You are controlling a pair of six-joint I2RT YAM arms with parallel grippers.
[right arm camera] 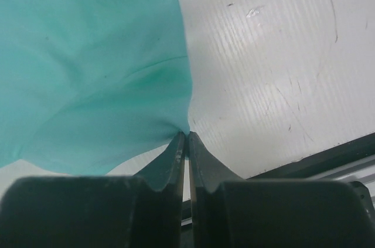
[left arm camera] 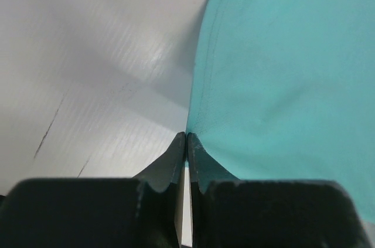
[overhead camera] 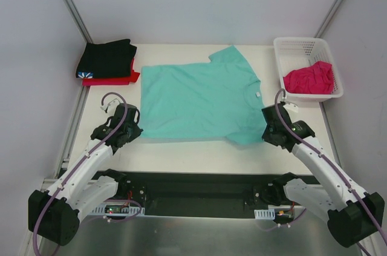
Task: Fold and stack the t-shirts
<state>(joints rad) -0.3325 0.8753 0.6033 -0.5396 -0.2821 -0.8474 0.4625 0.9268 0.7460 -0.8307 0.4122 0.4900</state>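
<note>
At the near edge of the table (overhead camera: 199, 154), both arms reach forward and low with elbows bent, one on each side of the teal-green t-shirt (overhead camera: 199, 95). The left claw (overhead camera: 138, 130) is closed narrow on the shirt's near hem corner; in its wrist view the tips (left arm camera: 186, 136) meet with the cloth edge (left arm camera: 281, 72) running straight into them. The right claw (overhead camera: 268, 130) is likewise pinched tight on the near sleeve side, where the fabric (right arm camera: 88, 54) puckers toward its closed tips (right arm camera: 186, 135).

That shirt lies spread flat between the two claws and stretches away beyond them, collar toward the right claw.

Far beyond the left claw, slightly to its outer side, a folded black t-shirt (overhead camera: 107, 57) sits on top of a folded red t-shirt (overhead camera: 120, 79). Beyond the right claw, a little to its outer side, a white lattice basket (overhead camera: 302, 42) holds a crumpled magenta-pink t-shirt (overhead camera: 309, 78). Neither the stack nor the basket lies across either arm; bare tabletop surrounds each claw on its outer side.

Count: four shirts, one basket, two claws.
</note>
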